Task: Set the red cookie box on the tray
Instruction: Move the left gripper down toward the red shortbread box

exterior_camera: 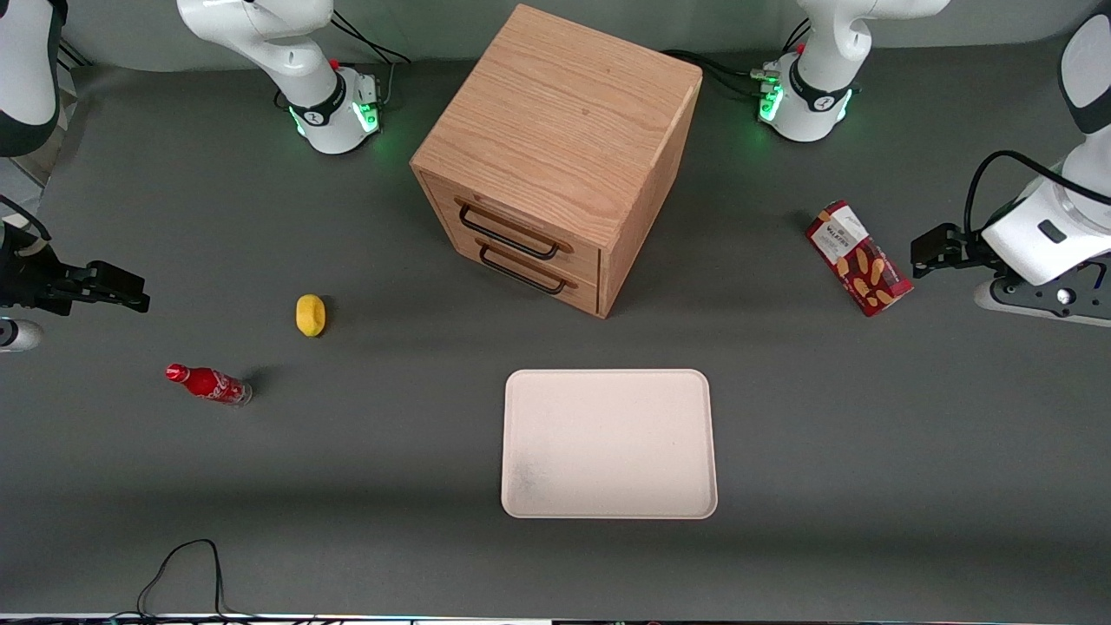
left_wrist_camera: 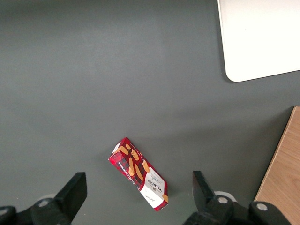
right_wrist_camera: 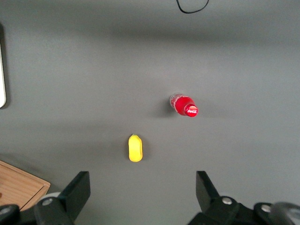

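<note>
Glossy printed carton red cookie box [exterior_camera: 857, 258]; matt cream tray [exterior_camera: 608, 382]; claw [left_wrist_camera: 137, 194] aloft.

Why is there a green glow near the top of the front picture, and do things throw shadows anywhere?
Front view: green lights on the arm bases tint the grey table; the wooden drawer cabinet casts a soft, wide shadow. Left wrist view: the open pincer hangs above the red cookie box, which throws only a faint shadow; the tray looks bright, nearly washed out.
</note>
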Motion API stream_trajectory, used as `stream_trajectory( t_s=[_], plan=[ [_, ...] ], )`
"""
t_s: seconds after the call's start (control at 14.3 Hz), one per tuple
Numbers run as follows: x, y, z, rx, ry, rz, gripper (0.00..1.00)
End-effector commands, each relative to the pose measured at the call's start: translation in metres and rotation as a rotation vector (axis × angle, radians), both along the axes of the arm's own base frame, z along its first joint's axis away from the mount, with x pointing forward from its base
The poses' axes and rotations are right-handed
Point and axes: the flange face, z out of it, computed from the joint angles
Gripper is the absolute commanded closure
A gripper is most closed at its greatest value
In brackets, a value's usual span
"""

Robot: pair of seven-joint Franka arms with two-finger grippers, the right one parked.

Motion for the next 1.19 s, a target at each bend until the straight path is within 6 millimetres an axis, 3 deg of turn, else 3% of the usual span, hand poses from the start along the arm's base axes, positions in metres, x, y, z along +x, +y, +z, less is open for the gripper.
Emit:
stream_trajectory(
  t_s=[0.0,0.28,0.49,0.56,0.7,0.91,1.12],
  plan=[
    [0.000,0.001,0.004,-0.007,0.015,-0.001,0.00],
    [0.011,0.010,-0.010,0.030,-0.002,0.008,0.00],
    [0.020,0.043,-0.066,0.044,0.043,0.069,0.01],
    [0.021,0.045,-0.090,0.050,0.059,0.123,0.01],
    [0.019,0.065,-0.134,0.074,0.061,0.346,0.01],
    [0.000,0.074,-0.192,0.090,0.080,0.499,0.01],
    [-0.037,0.092,-0.230,0.123,0.151,0.683,0.01]
  ],
)
